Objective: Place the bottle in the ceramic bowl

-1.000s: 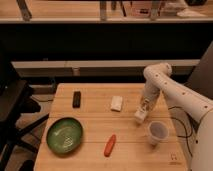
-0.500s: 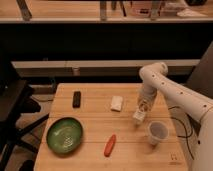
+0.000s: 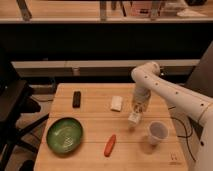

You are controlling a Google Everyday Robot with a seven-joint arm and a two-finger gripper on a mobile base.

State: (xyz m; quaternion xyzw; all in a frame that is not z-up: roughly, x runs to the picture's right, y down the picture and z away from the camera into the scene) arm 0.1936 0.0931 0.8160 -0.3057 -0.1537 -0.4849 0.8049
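My gripper hangs empty above the wooden table (image 3: 90, 120), right of centre. The gripper is shut, and the white arm reaches down to it from the right. The glossy green ceramic bowl (image 3: 65, 135) sits at the table's front left, well to the left of the gripper, with nothing in it.
A white paper cup (image 3: 157, 133) stands just right of and in front of the gripper. A flat white packet (image 3: 116, 103) lies to its left rear. An orange-red oblong object (image 3: 110, 145) lies between bowl and cup. A black oblong object (image 3: 77, 98) lies at the back left.
The gripper has moved a little to the left and toward the front with nothing in it. Nothing else on the table has moved.
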